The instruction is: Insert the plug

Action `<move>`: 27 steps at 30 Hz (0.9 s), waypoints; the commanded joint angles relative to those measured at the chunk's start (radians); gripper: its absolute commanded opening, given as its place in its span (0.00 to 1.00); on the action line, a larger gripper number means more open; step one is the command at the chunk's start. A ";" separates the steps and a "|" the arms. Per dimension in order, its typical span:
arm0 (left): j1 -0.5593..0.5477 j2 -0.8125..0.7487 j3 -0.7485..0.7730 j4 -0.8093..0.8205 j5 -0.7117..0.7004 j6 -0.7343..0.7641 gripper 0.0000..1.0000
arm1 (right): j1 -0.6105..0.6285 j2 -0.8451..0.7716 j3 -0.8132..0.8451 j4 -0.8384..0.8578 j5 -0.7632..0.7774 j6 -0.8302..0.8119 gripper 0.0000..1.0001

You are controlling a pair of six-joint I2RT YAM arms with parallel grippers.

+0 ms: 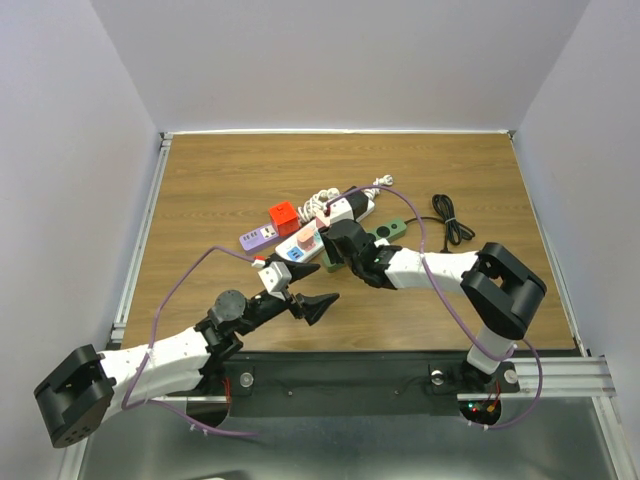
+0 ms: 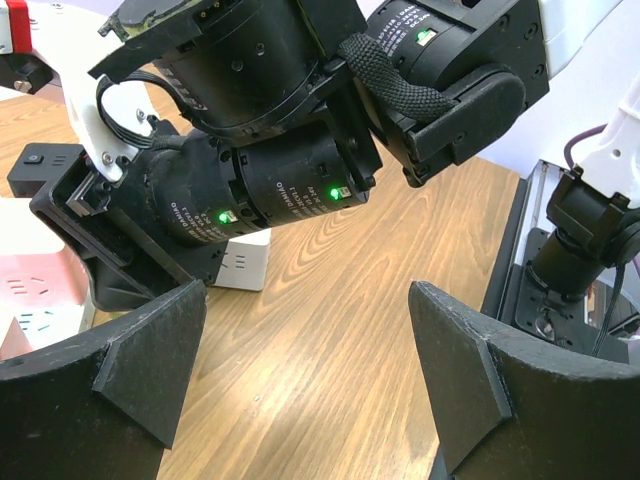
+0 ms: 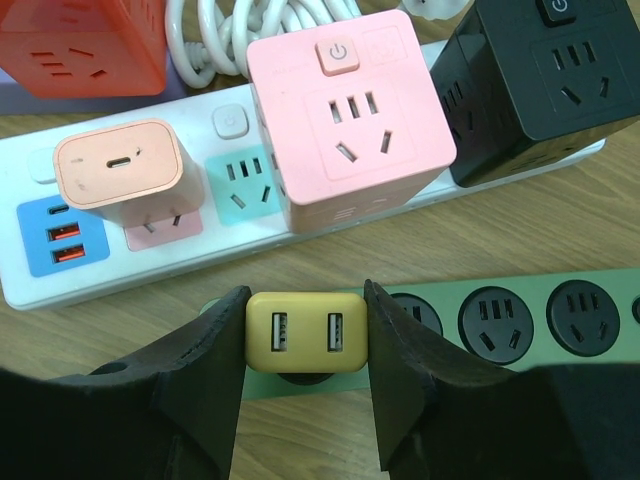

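The plug is a small yellow block with two USB ports. It sits over a round socket at the left end of the green power strip. My right gripper has a finger pressed against each side of it. From above, the right gripper is low over the cluster of strips, with the green power strip running off to its right. My left gripper hangs wide open over bare wood with nothing between its fingers. From above, the left gripper is just in front of the strips.
Behind the green strip lies a white strip carrying a peach adapter, a pink cube socket and a black cube. An orange-red cube, a purple strip and a coiled black cable are nearby.
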 commanded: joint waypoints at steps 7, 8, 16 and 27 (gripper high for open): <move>-0.001 0.001 -0.003 0.062 0.019 0.001 0.93 | -0.011 0.009 -0.068 -0.027 0.050 0.036 0.00; -0.001 0.001 -0.002 0.062 0.021 0.001 0.93 | -0.012 0.009 -0.072 -0.027 0.046 0.036 0.00; -0.001 -0.012 -0.008 0.062 0.024 0.001 0.93 | -0.020 0.068 -0.118 -0.013 -0.022 0.055 0.00; -0.001 -0.007 -0.007 0.068 0.033 0.005 0.93 | -0.020 0.074 -0.236 0.044 -0.079 0.104 0.00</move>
